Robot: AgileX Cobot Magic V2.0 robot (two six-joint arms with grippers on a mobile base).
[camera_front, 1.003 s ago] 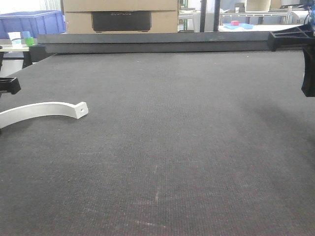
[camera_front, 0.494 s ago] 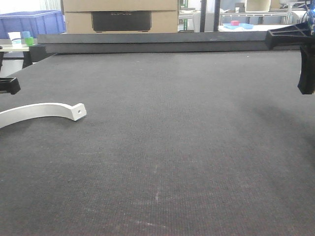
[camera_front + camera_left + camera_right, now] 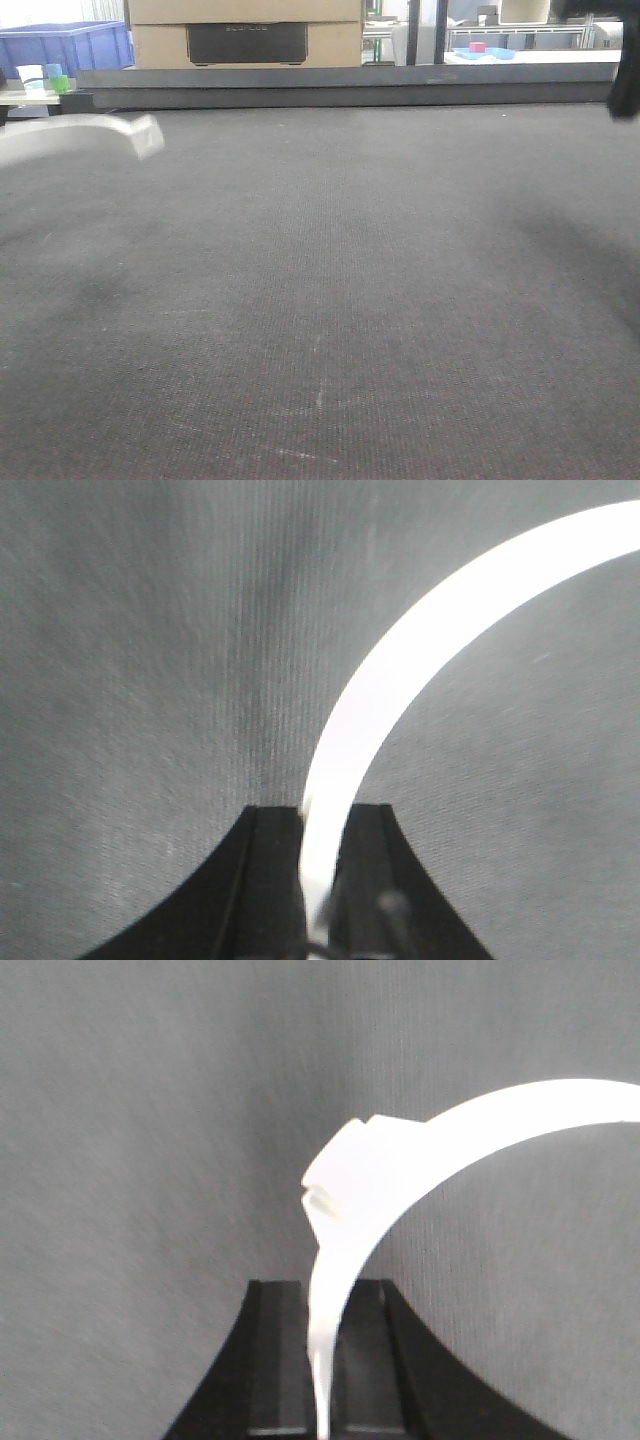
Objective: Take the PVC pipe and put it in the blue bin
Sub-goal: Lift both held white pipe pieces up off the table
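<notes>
Fingers of the right gripper (image 3: 322, 1300) are filling the bottom centre of the right wrist view, and we are seeing them pinching the PVC pipe (image 3: 400, 1155). Its tight white curve is rising from between them, past a squared tab, and running off the right edge. Our left gripper (image 3: 320, 825) is likewise clamping a white arc strip (image 3: 400, 670) at the bottom centre of its own view (a shallower sweep, climbing toward the upper right corner). The dark mat (image 3: 330, 300) is lying beneath both. In the front view the strip is showing as a blurred white streak at the upper left. Farther back, small cups (image 3: 45, 77) are standing at the left edge. Beyond them the blue bin (image 3: 65, 45) is sitting in the upper left corner, next to a cardboard box (image 3: 335, 45).
</notes>
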